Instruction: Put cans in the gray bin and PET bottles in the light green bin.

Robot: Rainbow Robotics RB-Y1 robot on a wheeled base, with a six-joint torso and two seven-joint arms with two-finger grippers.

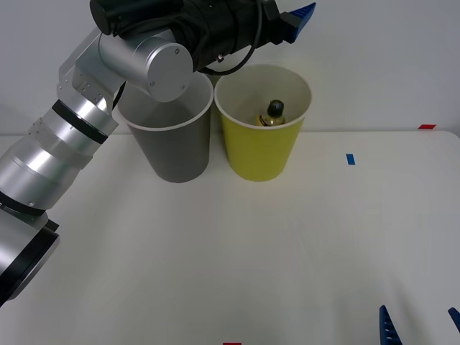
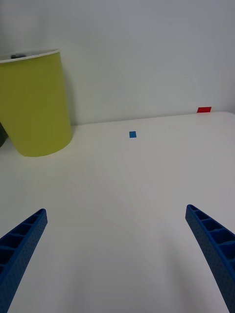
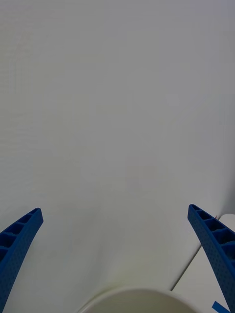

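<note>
Plastic bottle with a yellow label and black cap (image 1: 274, 113) stands inside the tall light green bin (image 1: 260, 151) — light, smooth, best held round its middle. Left gripper (image 3: 117, 264), fingers spread, hangs above that bin; right gripper (image 2: 117, 254), spread too, waits near the table's front edge, well apart from it — dark gray bin (image 1: 175, 147) just beside

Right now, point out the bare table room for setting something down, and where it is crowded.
Free: the broad white table in front of both bins, out to the open right gripper at the near edge. Crowded: the back, where the gray bin and light green bin stand close together under the open left gripper.
</note>
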